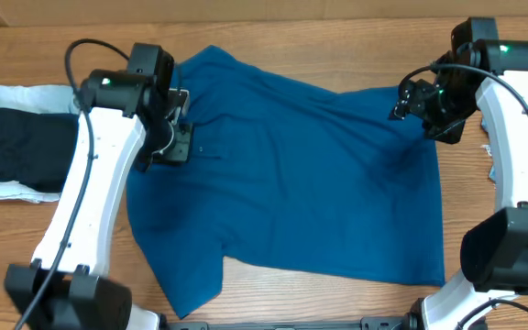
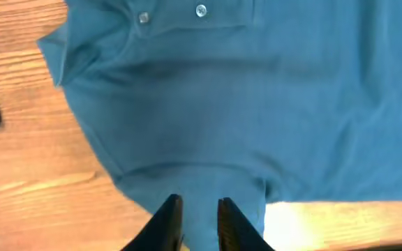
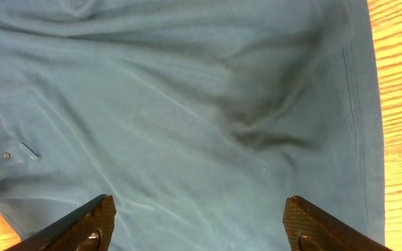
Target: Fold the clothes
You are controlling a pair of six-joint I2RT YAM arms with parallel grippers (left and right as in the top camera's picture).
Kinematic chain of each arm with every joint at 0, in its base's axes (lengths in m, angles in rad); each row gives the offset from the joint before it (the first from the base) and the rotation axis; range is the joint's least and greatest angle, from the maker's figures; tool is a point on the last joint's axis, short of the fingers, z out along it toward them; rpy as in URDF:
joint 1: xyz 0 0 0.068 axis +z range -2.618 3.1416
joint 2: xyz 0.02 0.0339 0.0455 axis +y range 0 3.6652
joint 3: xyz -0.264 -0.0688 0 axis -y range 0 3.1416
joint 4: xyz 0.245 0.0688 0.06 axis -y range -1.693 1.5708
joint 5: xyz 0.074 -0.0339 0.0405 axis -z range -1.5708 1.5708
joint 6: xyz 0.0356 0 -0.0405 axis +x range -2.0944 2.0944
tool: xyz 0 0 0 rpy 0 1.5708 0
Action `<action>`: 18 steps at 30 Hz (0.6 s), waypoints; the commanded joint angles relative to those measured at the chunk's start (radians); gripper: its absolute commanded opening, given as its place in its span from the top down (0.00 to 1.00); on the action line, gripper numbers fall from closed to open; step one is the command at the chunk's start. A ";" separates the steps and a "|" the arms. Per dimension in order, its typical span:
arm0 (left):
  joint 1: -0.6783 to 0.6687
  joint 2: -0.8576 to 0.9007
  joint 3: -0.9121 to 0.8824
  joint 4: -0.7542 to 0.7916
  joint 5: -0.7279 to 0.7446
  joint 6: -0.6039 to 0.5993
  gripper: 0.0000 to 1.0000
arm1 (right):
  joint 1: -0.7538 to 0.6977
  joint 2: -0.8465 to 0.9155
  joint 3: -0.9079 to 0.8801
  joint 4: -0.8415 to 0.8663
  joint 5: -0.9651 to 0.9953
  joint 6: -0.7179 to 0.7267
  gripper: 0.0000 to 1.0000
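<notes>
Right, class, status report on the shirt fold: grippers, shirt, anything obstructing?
Left gripper part open above polo shirt. Right gripper open above it. Shirt spread out, unfolded. Dark garment lies aside, not obstructing.

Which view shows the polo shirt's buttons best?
Left wrist: the two buttons on the blue polo shirt show close and clear near the top edge. The right wrist catches them tiny at its left edge; overhead they are too small to tell.

no readable text, labels or signs
</notes>
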 commanded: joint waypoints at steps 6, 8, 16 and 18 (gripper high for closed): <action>0.005 -0.547 -0.082 -0.016 -0.096 -0.070 0.55 | -0.009 -0.368 0.018 -0.124 0.132 0.082 0.04; 0.005 -0.574 -0.214 -0.015 -0.092 -0.119 0.54 | -0.009 -0.366 -0.019 -0.142 0.130 0.088 0.03; 0.138 -0.572 -0.748 0.272 0.072 -0.497 0.29 | -0.009 -0.365 -0.145 -0.118 0.131 0.067 0.01; 0.177 -0.572 -0.762 0.252 0.086 -0.560 0.28 | -0.009 -0.365 -0.145 -0.112 0.130 0.067 0.00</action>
